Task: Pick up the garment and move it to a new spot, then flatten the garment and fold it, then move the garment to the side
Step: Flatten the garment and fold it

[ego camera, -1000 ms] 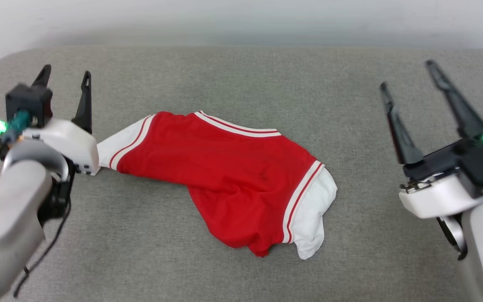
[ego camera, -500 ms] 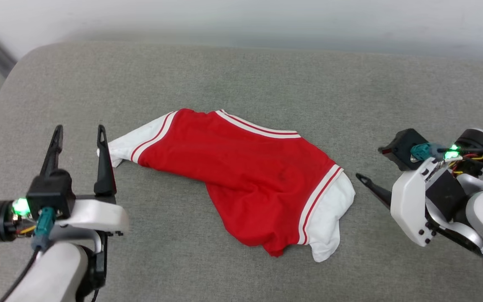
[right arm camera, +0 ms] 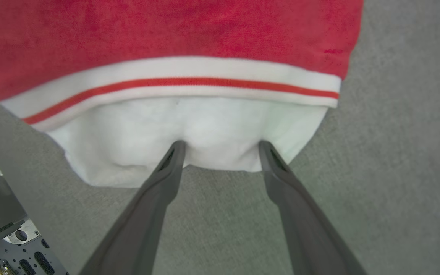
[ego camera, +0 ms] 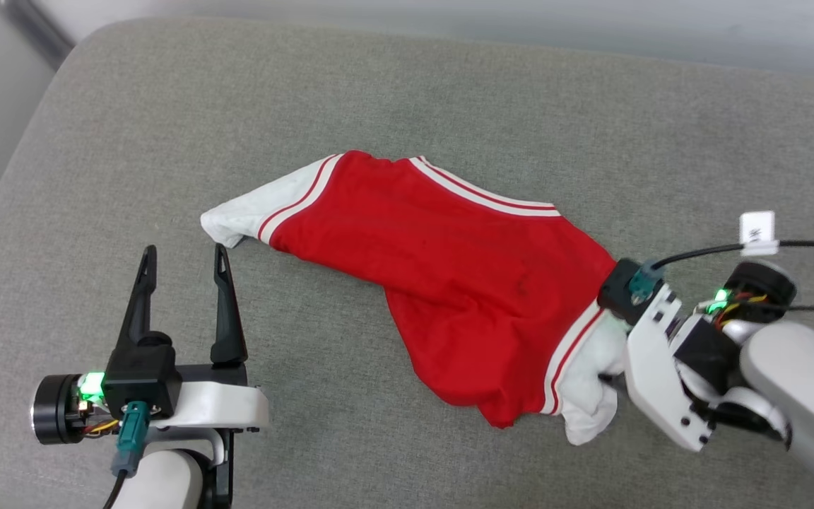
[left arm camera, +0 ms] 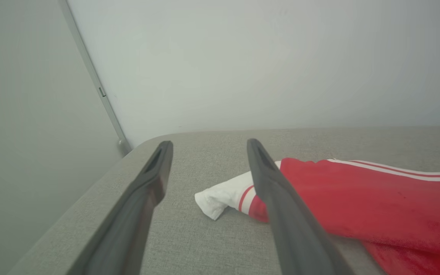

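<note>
Right claw (right arm camera: pixel 222 148): is sitting at 4 o'clock in the head view with its two fingers spread; both fingertips are touching the edge of the right sleeve (right arm camera: pixel 189 126), and nothing is being pinched.
Left claw (ego camera: pixel 184 251): is hovering at 7 o'clock in the head view with its fingers spread and holding nothing, pointing toward 12 o'clock.
Garment (ego camera: pixel 449 261): is lying crumpled on the grey cushion (ego camera: pixel 167 127), running from 10 o'clock to 4 o'clock across the middle of the head view; the red body is showing no lettering.
Left sleeve (ego camera: pixel 251 212): is lying white at the garment's 10 o'clock end, its tip resting just ahead of the left claw's fingertips.
Striped trim (right arm camera: pixel 181 82): is running red and white between the right sleeve and the red body.
Wall (left arm camera: pixel 266 61): is rising pale behind the cushion at 12 o'clock in the left wrist view.
</note>
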Robot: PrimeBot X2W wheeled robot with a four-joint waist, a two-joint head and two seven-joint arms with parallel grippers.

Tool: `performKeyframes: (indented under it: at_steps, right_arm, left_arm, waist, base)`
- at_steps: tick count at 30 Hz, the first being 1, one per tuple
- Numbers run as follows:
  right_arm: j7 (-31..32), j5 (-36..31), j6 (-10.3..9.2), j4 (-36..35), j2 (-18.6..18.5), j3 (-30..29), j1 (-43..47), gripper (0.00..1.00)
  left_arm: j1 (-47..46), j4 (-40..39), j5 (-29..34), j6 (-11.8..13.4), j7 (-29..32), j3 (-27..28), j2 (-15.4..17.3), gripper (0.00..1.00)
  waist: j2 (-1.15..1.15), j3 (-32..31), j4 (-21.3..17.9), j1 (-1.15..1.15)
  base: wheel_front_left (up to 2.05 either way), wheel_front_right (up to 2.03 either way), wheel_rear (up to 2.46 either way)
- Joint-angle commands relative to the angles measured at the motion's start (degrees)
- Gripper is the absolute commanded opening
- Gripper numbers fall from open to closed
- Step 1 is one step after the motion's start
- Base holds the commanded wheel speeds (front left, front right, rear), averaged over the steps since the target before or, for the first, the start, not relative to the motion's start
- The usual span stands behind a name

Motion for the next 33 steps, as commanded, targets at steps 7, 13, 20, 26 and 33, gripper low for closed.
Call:
performKeyframes:
  at_steps: [7, 13, 20, 26, 33]
  right_arm:
    - [-2.72, 2.64, -0.04, 8.42, 3.19, 9.59, -0.24, 0.14]
    - [-10.67, 1.7, -0.08, 5.99, -0.72, 9.72, -6.42, 0.0]
    - [-11.38, 2.4, -0.07, -3.66, -11.68, 7.84, -11.36, 0.0]
    - [-5.24, 4.73, -0.07, -5.11, -20.74, 6.21, -11.59, 0.0]
    - [-3.48, 10.64, -0.07, 2.84, -20.96, 7.28, -2.26, 0.0]
  left_arm:
    - [0.66, 1.5, 3.9, -4.02, -0.14, 3.32, -4.02, 1.0]
    - [2.48, 2.45, 6.03, -6.17, -0.14, 6.38, -5.79, 1.0]
    - [5.07, 1.79, 7.75, -7.83, -0.15, 9.11, -7.31, 1.0]
    - [5.15, 1.46, 9.01, -9.24, -0.15, 10.09, -8.62, 1.0]
    - [4.42, 2.0, 9.94, -10.5, -0.15, 11.19, -9.98, 1.0]
  waist:
    - [0.0, 1.3, 0.74, 0.0]
    - [0.0, -1.32, -1.35, 0.0]
    - [0.0, -3.54, -4.01, 0.0]
    - [0.0, -3.04, -4.66, 0.0]
    - [0.0, -1.91, -4.53, 0.0]
  base:
    - [0.0, 0.0, 0.0]
    - [0.0, 0.0, 0.0]
    - [0.0, 0.0, 0.0]
    - [0.0, 0.0, 0.0]
    - [0.0, 0.0, 0.0]
